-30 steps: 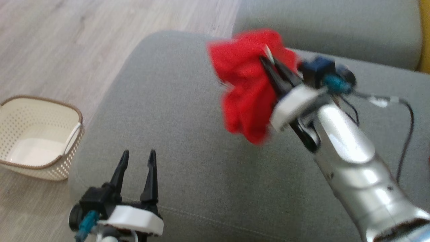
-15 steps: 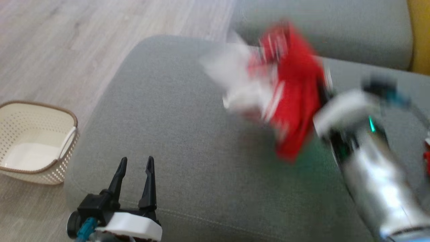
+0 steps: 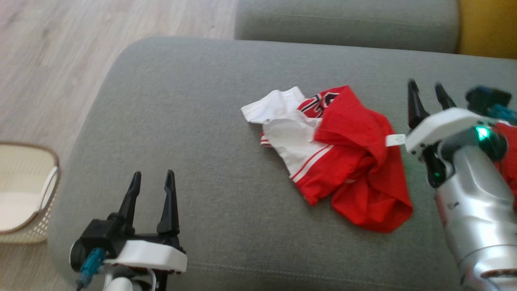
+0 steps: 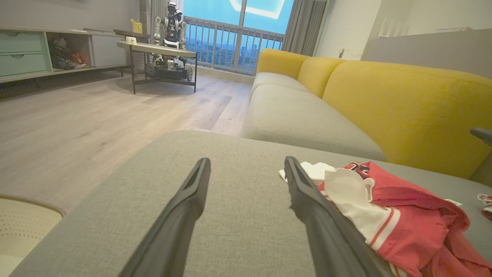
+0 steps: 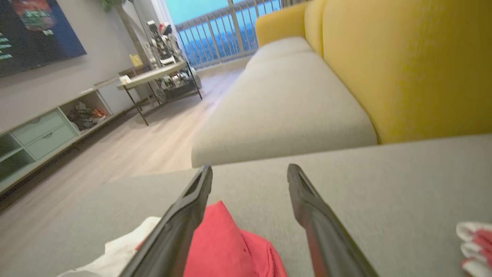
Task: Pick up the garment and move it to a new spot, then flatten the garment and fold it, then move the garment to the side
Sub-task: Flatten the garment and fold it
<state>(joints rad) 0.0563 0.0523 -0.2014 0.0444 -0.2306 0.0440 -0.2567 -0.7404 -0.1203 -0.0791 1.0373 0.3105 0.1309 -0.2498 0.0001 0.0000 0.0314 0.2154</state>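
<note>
The garment (image 3: 347, 161) is red with white panels and trim. It lies crumpled and partly spread on the grey sofa cushion (image 3: 202, 133), with a small white tag at its right edge. My right gripper (image 3: 425, 85) stands open just right of it, with nothing between its fingers. In the right wrist view the gripper (image 5: 250, 167) points over bare cushion and the garment (image 5: 226, 242) lies low beside the left finger. My left gripper (image 3: 153, 173) hovers open near the cushion's front left, well apart from the garment. In the left wrist view this gripper (image 4: 246, 159) has the garment (image 4: 403, 215) to its right.
A cream perforated basket (image 3: 24, 194) stands on the wooden floor (image 3: 60, 60) left of the cushion. A second grey seat (image 3: 343, 20) and a yellow backrest (image 3: 488, 28) lie beyond. Another red and white cloth (image 5: 474, 238) lies at the far right of the cushion.
My right gripper has opened and let go of the garment, which has dropped onto the cushion and partly unfurled. The camera has also shifted. The left gripper stays open.
</note>
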